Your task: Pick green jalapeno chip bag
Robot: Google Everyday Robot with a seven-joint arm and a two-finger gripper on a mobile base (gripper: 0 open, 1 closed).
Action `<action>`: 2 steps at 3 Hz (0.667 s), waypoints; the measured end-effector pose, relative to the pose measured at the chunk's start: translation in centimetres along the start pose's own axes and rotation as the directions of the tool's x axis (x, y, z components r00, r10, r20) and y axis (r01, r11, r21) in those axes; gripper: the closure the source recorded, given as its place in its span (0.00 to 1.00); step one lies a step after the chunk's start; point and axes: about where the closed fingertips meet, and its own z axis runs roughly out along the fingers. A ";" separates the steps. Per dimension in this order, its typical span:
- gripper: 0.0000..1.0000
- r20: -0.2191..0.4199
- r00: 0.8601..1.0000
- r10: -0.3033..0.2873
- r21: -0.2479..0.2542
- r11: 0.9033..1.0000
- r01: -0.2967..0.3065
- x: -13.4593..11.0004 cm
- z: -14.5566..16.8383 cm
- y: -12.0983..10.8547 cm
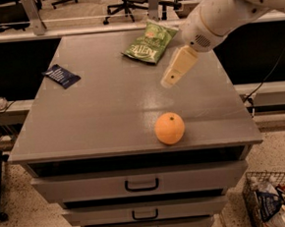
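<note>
Item: chip bag [149, 42], lying on tabletop [108, 113] just beyond my hovering jaws, leftward. I am judging it light, crinkly, crushable; pinching its near edge suits. Jaws' spread: cannot tell.
</note>
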 end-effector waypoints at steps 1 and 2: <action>0.00 0.077 0.995 0.065 0.033 0.997 -0.067 -2.0 3.7 -2.3; 0.00 0.132 0.983 0.130 0.098 0.985 -0.143 -2.8 7.2 -5.4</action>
